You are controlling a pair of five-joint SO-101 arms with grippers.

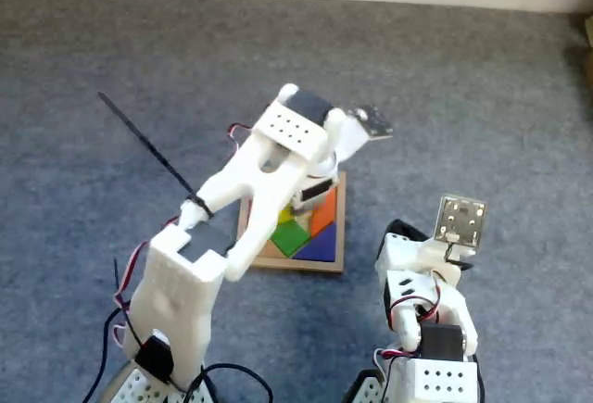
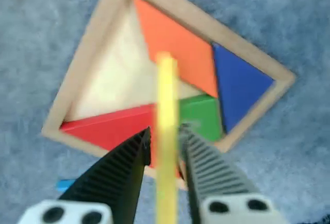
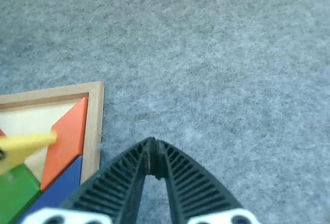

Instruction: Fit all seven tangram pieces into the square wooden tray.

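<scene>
Left fingers (image 2: pixel 129 167) pinch a yellow piece (image 2: pixel 166 131) that stands on its edge between them, seen from the left wrist. It hangs over the tray (image 2: pixel 87 49), across the line where the red piece (image 2: pixel 113 128) meets the green piece (image 2: pixel 198 118); whether it touches them I cannot tell. An orange piece (image 2: pixel 175 44) lies against one side of the tray and a blue piece (image 2: pixel 237 85) fills the corner next to it. Bare wood shows between the orange and the red. A small light-blue piece (image 2: pixel 64 184) lies on the bench (image 2: pixel 289 23) just outside the tray.

From the right wrist, the right fingers (image 3: pixel 180 177) are pressed together, tips touching, over bare bench just beside one corner of the tray. The orange, blue and green pieces sit inside that corner, with the yellow one above them.

From high up, the left arm (image 1: pixel 241 199) stretches from the near left edge of the bench across the tray, which lies around the middle of the bench. The right arm (image 1: pixel 426 301) is folded at the near edge, just beside the tray.
</scene>
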